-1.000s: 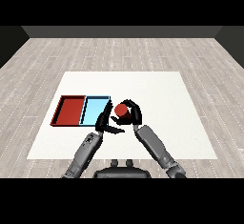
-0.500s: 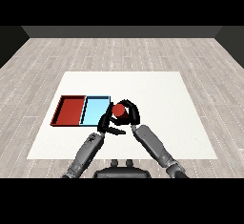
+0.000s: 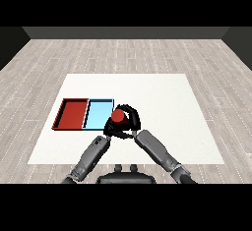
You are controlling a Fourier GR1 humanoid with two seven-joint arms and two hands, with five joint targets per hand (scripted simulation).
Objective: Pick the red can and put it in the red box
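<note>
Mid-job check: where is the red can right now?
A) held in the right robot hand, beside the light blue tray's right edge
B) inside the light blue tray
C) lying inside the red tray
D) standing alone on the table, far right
A: the right robot hand is curled round the red can, just right of the light blue tray; the red tray holds nothing.
</note>
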